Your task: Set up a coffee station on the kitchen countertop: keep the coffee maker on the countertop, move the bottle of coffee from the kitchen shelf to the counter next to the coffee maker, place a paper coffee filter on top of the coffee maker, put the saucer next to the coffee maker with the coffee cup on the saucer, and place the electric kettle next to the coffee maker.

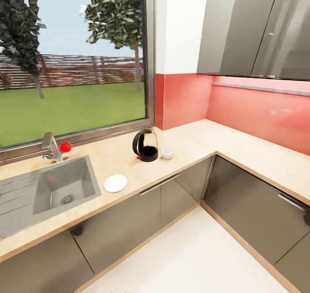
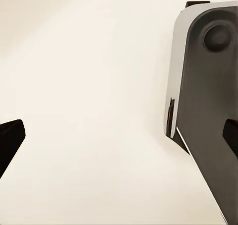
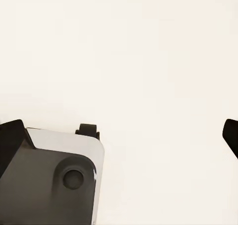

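- Head view: kettle [image 1: 145, 145] on worktop [image 1: 129, 166], cup [image 1: 167, 154] at its 3 o'clock, saucer [image 1: 116, 183] at 7.
- Both end effectors wide, empty; I'd approach squarely first.

The head camera looks down from high up at the corner countertop [image 1: 193, 140], some way off. Both wrist cameras point down at the pale floor [image 2: 89, 86], each seeing the robot's base [image 3: 49, 180].
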Controlling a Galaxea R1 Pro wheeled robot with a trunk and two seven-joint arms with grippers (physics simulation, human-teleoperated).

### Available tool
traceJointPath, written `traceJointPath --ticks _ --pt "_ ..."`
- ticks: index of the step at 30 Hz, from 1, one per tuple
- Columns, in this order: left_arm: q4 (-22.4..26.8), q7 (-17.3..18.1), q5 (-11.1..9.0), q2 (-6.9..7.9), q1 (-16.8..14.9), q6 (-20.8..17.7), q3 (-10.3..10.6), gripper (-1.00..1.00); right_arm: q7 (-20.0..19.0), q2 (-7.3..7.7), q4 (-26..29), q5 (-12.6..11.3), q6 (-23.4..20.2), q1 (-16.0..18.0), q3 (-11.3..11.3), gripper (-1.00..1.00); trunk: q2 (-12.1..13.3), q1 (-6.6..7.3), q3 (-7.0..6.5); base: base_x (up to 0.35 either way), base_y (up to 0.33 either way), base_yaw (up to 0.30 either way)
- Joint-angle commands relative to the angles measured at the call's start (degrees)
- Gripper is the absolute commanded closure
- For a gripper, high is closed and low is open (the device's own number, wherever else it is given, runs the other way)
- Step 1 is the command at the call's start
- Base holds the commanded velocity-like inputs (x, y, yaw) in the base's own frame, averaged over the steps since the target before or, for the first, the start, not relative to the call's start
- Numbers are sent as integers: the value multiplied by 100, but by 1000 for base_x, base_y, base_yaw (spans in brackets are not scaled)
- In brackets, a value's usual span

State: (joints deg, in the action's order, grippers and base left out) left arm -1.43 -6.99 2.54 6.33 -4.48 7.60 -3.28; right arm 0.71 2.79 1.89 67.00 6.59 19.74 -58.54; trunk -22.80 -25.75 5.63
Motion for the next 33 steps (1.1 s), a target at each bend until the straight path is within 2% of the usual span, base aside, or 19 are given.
traceJointPath --ticks 1,23,33 --pt "-15 -13 28 0 -9 31 -33 -100 8 2 -5 50 18 4 -46 -100 -12 -3 13 0 0 279" --pt "-15 -13 28 0 -9 31 -24 -100 1 -6 -12 50 9 4 -35 -100 -12 -3 15 0 0 267" --pt "-15 -13 28 0 -9 31 -24 -100 1 -1 -6 50 9 4 -40 -100 -12 -3 30 0 0 189"
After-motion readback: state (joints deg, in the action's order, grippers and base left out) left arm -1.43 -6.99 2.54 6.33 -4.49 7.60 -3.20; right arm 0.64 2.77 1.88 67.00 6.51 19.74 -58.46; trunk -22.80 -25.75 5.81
